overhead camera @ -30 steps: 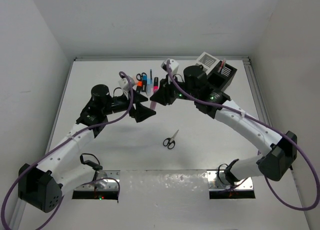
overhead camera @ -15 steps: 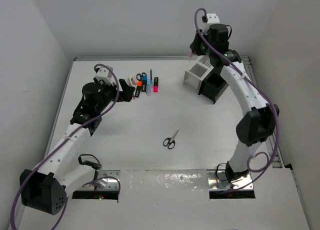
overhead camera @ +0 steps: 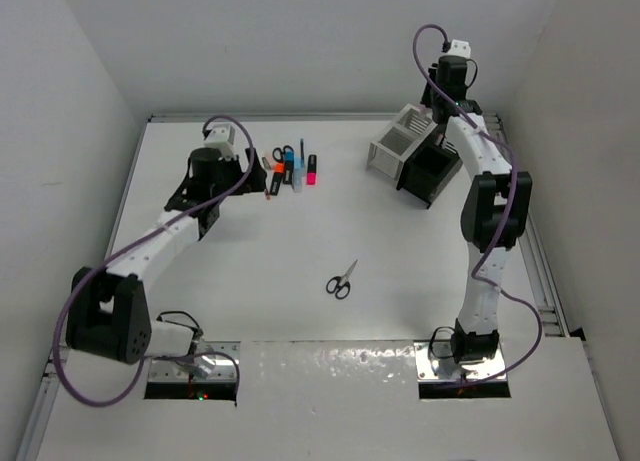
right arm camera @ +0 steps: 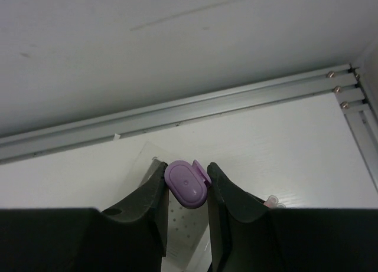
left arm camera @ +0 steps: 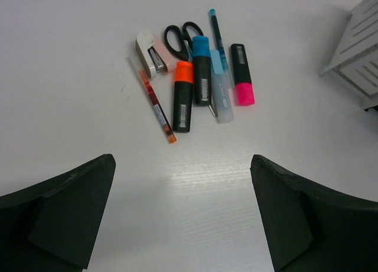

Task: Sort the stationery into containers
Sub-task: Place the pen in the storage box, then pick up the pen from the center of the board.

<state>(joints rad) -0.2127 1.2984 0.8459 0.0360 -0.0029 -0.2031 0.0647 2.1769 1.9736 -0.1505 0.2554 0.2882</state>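
Our right tool (right arm camera: 186,169) pinched the lilac bar (right arm camera: 185,188) across its end, raised above the white box (overhead camera: 398,146). It seemed light, rigid and slick. Our left tool (left arm camera: 182,183) hung spread over the counter (left arm camera: 177,225) near the markers (left arm camera: 189,95).

So the pens and markers (left arm camera: 201,89) lie bunched just ahead of the left gripper (left arm camera: 182,166), with one pair of scissors (left arm camera: 180,36) at the far end of the bunch. The other scissors (overhead camera: 342,280) sit alone, well off to its right. The bar (right arm camera: 186,183) is between the fingers of the right gripper (right arm camera: 186,167), and the two touching boxes (overhead camera: 395,146) sit below it.
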